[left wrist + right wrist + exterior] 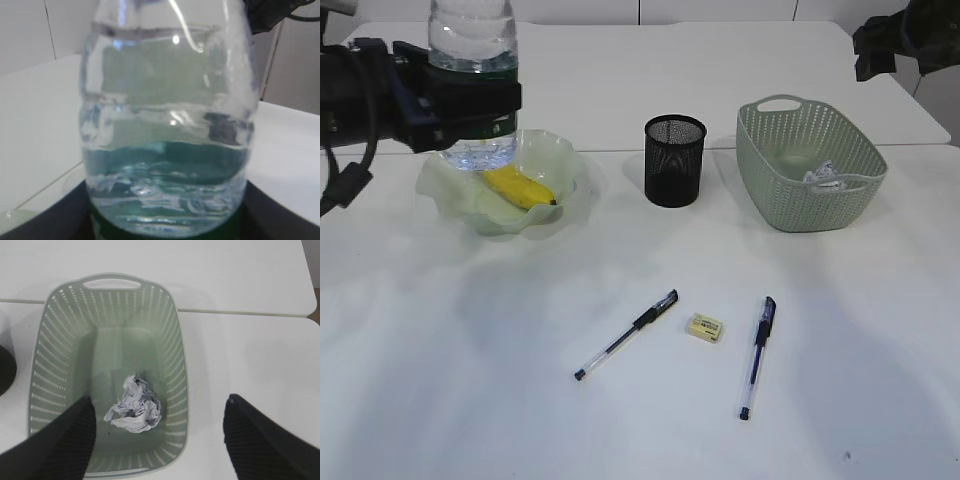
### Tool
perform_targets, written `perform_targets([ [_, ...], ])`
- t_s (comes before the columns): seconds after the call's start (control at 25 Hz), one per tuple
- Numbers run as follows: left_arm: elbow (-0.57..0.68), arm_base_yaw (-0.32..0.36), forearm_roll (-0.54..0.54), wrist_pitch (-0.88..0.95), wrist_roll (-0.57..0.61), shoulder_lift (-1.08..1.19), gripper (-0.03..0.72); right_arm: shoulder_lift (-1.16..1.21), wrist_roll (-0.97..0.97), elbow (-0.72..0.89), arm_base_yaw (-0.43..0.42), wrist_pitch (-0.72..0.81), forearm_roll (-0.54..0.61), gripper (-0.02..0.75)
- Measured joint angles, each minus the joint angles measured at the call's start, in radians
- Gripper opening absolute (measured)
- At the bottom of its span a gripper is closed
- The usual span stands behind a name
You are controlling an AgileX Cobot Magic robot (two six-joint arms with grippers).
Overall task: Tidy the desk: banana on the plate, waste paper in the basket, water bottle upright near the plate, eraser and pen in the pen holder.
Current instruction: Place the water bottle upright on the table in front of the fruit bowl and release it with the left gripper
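Observation:
My left gripper (470, 100) is shut on the clear water bottle (472, 40), which it holds upright with its base over the back of the pale green plate (442, 188). The bottle (167, 145) fills the left wrist view. A banana (518, 188) lies on the plate. Crumpled waste paper (134, 406) lies in the green basket (165, 325), and my right gripper (159, 400) hovers open above it, holding nothing. Two pens (628, 333) (758, 355) and a yellow eraser (705, 327) lie on the near table. The black mesh pen holder (674, 160) stands mid-table.
The basket (810, 165) stands at the right, behind the pens. A seam between two tabletops runs behind the plate, holder and basket. The right arm (895, 45) hangs dark at the top right corner.

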Motion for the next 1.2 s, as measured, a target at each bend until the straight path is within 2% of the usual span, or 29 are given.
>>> perform_targets([
  [0.12, 0.025, 0.052, 0.004, -0.099, 0.015, 0.000, 0.409, 0.000, 0.000, 0.000, 0.000, 0.000, 0.000, 0.588],
  [0.28, 0.028, 0.063, 0.036, -0.161, 0.044, 0.000, 0.409, 0.000, 0.000, 0.000, -0.002, 0.000, -0.003, 0.588],
  [0.52, 0.029, 0.074, 0.093, -0.168, 0.067, 0.000, 0.409, 0.000, 0.000, 0.000, -0.002, 0.000, -0.003, 0.588],
  [0.84, 0.029, 0.134, 0.104, -0.177, 0.069, 0.047, 0.409, 0.000, 0.000, 0.000, -0.002, -0.002, -0.003, 0.588],
  [1.2, 0.029, 0.136, 0.150, -0.165, 0.070, 0.084, 0.409, 0.000, 0.000, 0.000, -0.002, -0.006, -0.012, 0.587],
])
